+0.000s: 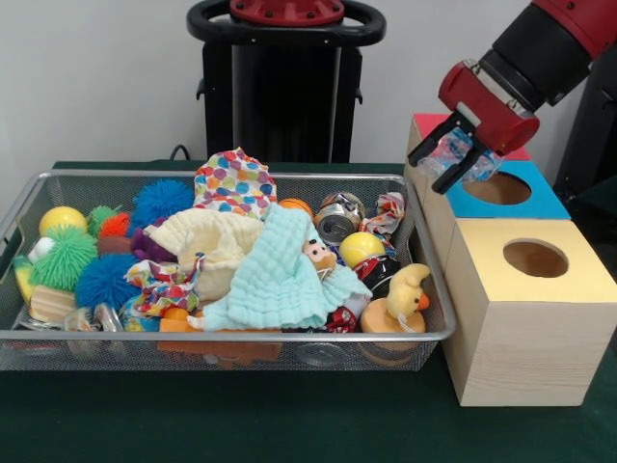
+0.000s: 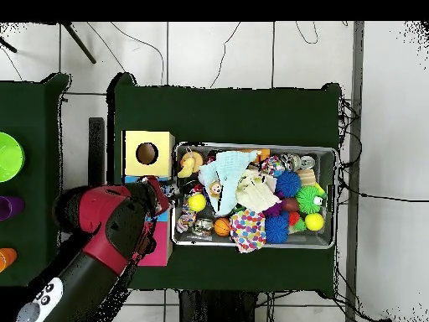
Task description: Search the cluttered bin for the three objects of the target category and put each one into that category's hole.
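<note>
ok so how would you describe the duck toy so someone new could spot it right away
Start at the wire bin full of toys and cloths, and go to its end nearest the wooden boxes. In that front corner, by the rim, lies the duck. It is the only yellow figure with an orange beak, tipped over head down near the mint cloth.

The red and black arm (image 1: 545, 43) is reaching down from the upper right. Its gripper (image 1: 455, 164) is tilting downward, fingers (image 1: 431, 147) clamping a crumpled clear item.
</note>
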### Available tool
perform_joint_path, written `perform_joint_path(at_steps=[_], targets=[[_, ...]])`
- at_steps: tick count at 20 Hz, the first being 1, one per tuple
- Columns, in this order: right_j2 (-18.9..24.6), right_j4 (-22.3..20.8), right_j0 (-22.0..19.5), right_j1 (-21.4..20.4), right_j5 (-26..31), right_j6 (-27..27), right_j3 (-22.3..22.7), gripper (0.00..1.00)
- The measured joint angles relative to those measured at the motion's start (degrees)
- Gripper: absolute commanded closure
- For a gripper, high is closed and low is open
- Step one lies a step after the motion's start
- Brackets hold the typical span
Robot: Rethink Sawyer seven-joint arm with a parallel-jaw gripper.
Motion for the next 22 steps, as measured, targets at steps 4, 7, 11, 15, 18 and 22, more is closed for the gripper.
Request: perform_joint_path(at_steps=[4, 7, 11, 15, 18, 22], targets=[[0.00, 0.01, 0.38, -0.01, 0.00, 0.01, 0.71, 1.00], [0.01, 0.01, 0.49, 0.03, 0.00, 0.01, 1.19, 1.00], [0.01, 0.01, 0.64, 0.09, 0.00, 0.12, 1.74, 1.00], [0.01, 0.01, 0.78, 0.17, -0.01, 0.12, 2.21, 1.00], [0.01, 0.02, 0.88, 0.21, -0.01, 0.14, 2.53, 1.00], [0.01, 0.02, 1.12, 0.57, -0.02, 0.15, 2.80, 1.00]])
